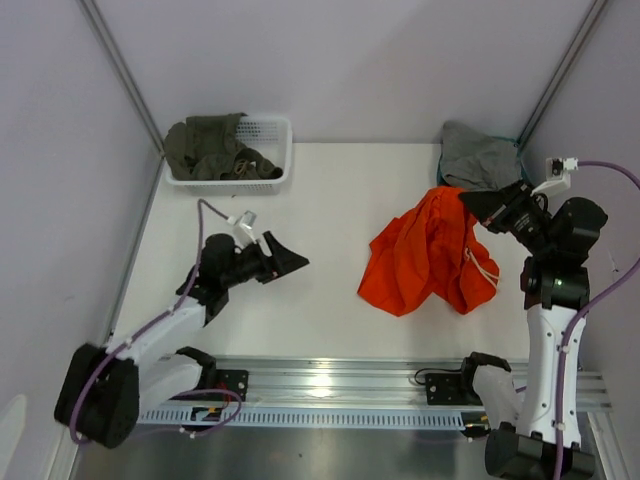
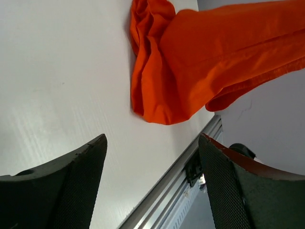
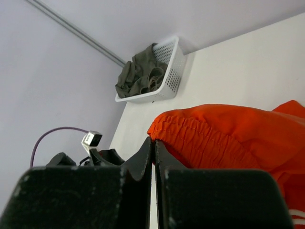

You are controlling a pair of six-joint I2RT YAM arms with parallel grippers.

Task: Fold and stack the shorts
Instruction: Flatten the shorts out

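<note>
We saw the shorts [image 1: 425,255] crumpled on the table [image 1: 330,200], right of centre, with the waistband pinched and raised by the right fingers [image 3: 142,162]. The left fingers [image 2: 71,181] hung spread, grasping nothing. We judged the cloth light, limp and slithery, best taken at the waistband corners.

No writing, label, brand, number or sign can be read on anything shown, the shorts [image 1: 425,255] included.

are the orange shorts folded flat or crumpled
Crumpled, not folded: the orange shorts form a bunched heap, one end pinched up by the right gripper, the rest slumped on the table.
</note>
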